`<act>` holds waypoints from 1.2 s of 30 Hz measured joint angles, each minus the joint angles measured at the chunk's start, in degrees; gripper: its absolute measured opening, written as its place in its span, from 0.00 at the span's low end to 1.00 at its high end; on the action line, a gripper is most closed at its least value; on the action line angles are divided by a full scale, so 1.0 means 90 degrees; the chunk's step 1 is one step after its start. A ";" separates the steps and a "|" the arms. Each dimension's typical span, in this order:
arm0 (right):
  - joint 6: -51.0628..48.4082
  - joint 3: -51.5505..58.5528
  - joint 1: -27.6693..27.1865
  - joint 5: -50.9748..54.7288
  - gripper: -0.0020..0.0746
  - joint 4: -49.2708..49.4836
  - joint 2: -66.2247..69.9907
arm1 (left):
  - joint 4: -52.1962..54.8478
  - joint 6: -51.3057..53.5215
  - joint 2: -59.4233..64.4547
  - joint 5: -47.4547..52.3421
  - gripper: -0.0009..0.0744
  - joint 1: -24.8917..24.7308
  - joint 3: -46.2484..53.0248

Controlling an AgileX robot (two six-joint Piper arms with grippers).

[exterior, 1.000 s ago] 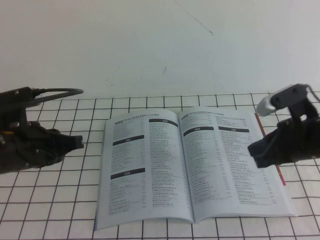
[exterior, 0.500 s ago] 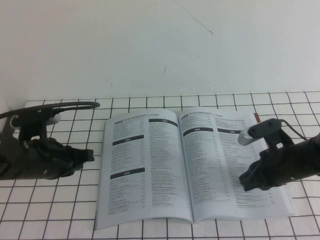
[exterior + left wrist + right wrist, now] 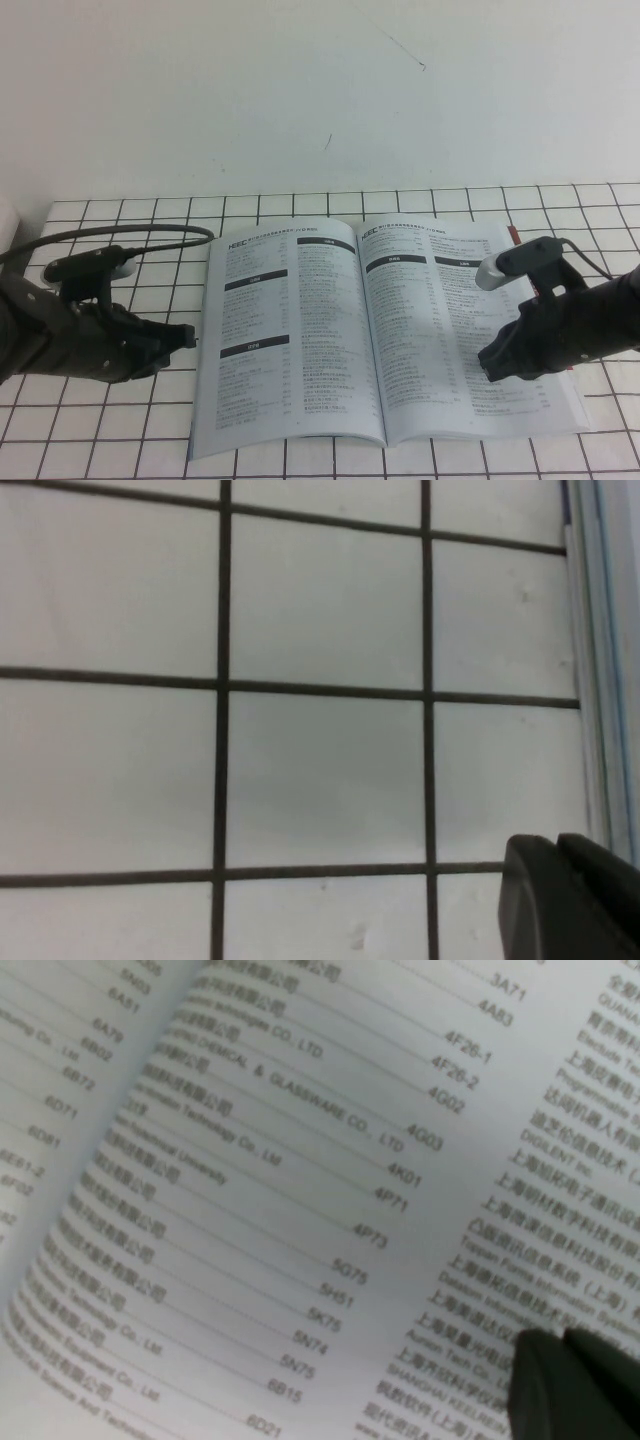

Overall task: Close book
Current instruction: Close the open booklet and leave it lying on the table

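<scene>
Closure not started: white paperback book (image 3: 385, 335) lies open on gridded tabletop (image 3: 120, 420). Left tool (image 3: 188, 336), closed and empty, sits at 9 o'clock; right tool (image 3: 490, 365), likewise, over 3 o'clock page.

One book (image 3: 300, 340), left claw (image 3: 187, 336), right claw (image 3: 489, 365) (two)

Robot lab, test bench. Evidence: white surface (image 3: 100, 432) ruled in a black grid; bare white wall (image 3: 300, 90); left claw (image 3: 186, 337) low at the surface's left; right claw (image 3: 490, 363) over the book (image 3: 300, 330), right page.
</scene>
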 joint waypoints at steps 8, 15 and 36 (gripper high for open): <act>0.0000 -0.0011 0.0000 0.0016 0.02 0.0000 0.0000 | -0.0147 0.0300 0.0389 -0.0029 0.01 0.0000 -0.0027; 0.0000 -0.0011 0.0000 0.0020 0.02 0.0000 0.0010 | -0.0134 0.0310 0.0424 0.0127 0.01 -0.0085 -0.0123; -0.0008 -0.0011 0.0000 0.0047 0.02 0.0000 0.0010 | 0.0556 0.0137 0.0498 0.0261 0.01 -0.0722 -0.0602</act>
